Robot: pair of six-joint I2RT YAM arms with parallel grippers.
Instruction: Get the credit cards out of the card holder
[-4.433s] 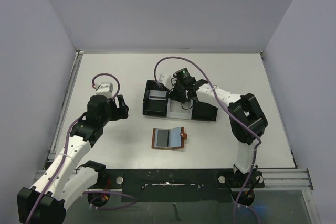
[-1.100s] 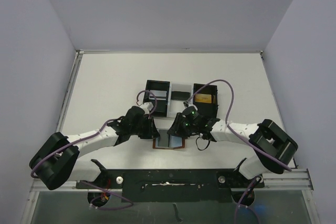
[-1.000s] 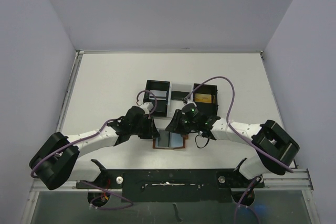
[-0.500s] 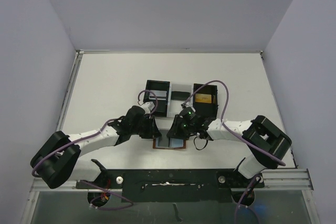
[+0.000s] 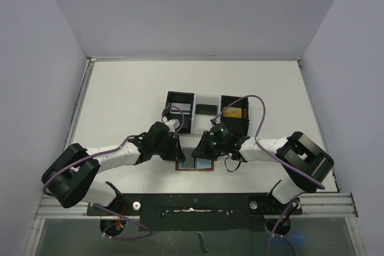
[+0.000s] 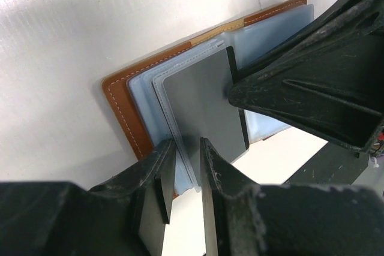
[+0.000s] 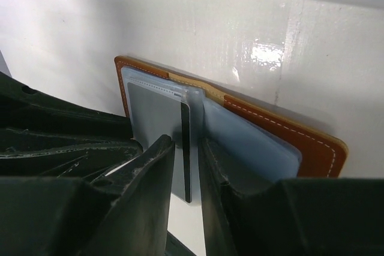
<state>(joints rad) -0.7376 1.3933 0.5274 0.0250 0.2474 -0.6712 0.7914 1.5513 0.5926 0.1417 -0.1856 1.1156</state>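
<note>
The card holder (image 5: pixel 195 165) lies open on the table, brown leather with blue-grey pockets (image 6: pixel 144 97). A grey credit card (image 6: pixel 201 100) with a black edge (image 7: pixel 185 148) pokes out of one pocket. My left gripper (image 6: pixel 186 160) comes in from the left. Its jaws are a narrow gap apart, one tip on the pocket and one on the card. My right gripper (image 7: pixel 187 154) faces it from the right. It is also narrowly open and straddles the card's black edge without clamping it. From above, the left gripper (image 5: pixel 178 149) and right gripper (image 5: pixel 201 150) meet over the holder.
A black-and-white three-compartment tray (image 5: pixel 207 125) stands just behind the holder. It holds a gold card (image 5: pixel 233 113), a dark card (image 5: pixel 206 110) and a pale card (image 5: pixel 178 110). In the left wrist view, the right arm's black finger (image 6: pixel 312 88) crowds the right side.
Since 4.4 s ago both arms have come down onto the open holder. Over the last second the right jaws have narrowed a little around the card's edge. The left has barely moved.
</note>
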